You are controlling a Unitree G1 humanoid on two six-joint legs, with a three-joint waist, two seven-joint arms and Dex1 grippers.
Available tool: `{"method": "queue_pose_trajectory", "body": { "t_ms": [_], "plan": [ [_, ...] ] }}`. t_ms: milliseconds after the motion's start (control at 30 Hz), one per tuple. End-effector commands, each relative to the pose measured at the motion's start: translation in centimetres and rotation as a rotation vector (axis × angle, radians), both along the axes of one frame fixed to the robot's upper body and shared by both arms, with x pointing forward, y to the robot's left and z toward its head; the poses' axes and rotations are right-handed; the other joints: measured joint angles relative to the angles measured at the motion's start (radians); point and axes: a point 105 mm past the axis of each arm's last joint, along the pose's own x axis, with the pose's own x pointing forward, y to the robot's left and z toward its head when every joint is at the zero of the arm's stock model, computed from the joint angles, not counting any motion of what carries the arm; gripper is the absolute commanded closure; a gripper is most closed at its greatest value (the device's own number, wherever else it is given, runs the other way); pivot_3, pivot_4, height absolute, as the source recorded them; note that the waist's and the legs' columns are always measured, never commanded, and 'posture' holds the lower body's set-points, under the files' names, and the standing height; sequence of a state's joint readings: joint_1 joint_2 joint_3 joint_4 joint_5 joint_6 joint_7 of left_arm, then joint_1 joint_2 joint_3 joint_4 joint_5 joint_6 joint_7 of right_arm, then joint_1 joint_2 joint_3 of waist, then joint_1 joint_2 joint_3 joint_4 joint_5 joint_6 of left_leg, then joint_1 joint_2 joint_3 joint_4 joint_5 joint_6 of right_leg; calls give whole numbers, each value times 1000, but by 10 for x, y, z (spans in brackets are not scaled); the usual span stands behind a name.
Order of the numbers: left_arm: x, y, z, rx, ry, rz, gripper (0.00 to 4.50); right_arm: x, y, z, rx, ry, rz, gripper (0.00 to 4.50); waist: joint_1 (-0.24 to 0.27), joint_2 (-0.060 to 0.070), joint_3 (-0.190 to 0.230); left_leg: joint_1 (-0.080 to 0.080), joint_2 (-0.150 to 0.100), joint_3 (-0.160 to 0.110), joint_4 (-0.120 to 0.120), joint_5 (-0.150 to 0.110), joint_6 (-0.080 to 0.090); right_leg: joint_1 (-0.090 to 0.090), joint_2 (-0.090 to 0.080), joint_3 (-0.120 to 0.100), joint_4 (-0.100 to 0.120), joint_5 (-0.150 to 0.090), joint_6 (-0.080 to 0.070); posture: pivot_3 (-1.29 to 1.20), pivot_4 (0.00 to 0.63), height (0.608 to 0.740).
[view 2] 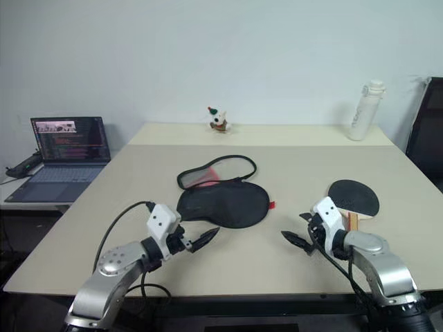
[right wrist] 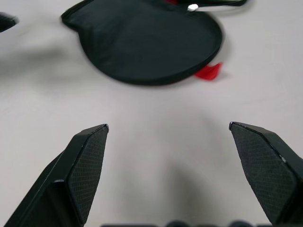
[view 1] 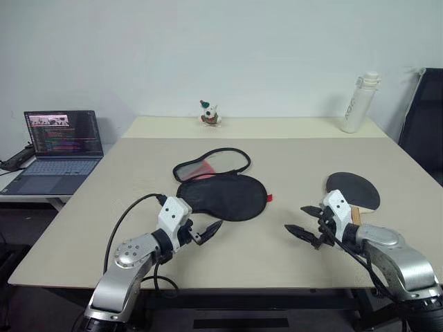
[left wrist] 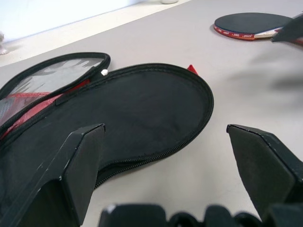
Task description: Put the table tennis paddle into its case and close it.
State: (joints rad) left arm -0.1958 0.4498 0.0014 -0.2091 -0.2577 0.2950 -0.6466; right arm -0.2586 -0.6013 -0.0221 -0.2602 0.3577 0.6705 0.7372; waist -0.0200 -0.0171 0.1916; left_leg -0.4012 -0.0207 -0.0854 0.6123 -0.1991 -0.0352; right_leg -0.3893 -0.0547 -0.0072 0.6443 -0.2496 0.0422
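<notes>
The case (view 1: 221,197) lies unzipped in the middle of the table, its black inside facing up and its red-and-clear flap (view 1: 211,164) folded back behind it. A small red tab (right wrist: 208,72) sticks out at its right edge. The table tennis paddle (view 1: 353,191) lies flat to the right, black face up, pale handle toward me. My left gripper (view 1: 210,232) hovers open just in front of the case's near left edge (left wrist: 142,113), holding nothing. My right gripper (view 1: 297,221) is open and empty too, between the case and the paddle, pointing toward the case (right wrist: 147,42).
An open laptop (view 1: 62,149) sits on a lower side table at the left. A small toy figure (view 1: 210,114) stands at the table's far edge, and a white bottle (view 1: 360,102) at the far right corner. A black chair (view 1: 426,117) stands beyond the right edge.
</notes>
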Motion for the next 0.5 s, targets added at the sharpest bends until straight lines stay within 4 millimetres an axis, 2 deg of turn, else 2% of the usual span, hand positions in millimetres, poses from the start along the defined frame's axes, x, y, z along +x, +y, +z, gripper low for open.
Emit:
{"method": "queue_pose_trajectory", "body": {
  "t_ms": [33,100,200,333,500],
  "plan": [
    [8,3,11,-26,-57,-7,15,-2,-9,16,-17,-49,-20,0,1,0,0,0,0,0,0,0,0,0,0,0,0,0,0,0,150,740],
    [12,7,9,-13,-63,-8,15,-2,-10,16,-25,-55,-36,0,1,0,0,0,-1,1,0,0,0,0,0,0,0,0,0,0,150,740],
    [26,15,10,4,-50,-12,15,-4,-8,32,-16,-87,-37,0,3,0,0,0,-1,0,0,0,0,0,1,-1,1,0,0,0,150,740],
    [38,28,7,112,-45,-69,15,-4,-9,45,22,-122,-75,0,3,0,0,0,-1,0,0,0,0,0,2,-1,1,0,0,0,150,740],
    [50,61,11,222,-23,-86,15,-4,13,56,37,-169,-31,0,1,0,0,0,-1,0,-1,0,0,-1,1,-1,0,0,-1,0,150,740]
  ]
}}
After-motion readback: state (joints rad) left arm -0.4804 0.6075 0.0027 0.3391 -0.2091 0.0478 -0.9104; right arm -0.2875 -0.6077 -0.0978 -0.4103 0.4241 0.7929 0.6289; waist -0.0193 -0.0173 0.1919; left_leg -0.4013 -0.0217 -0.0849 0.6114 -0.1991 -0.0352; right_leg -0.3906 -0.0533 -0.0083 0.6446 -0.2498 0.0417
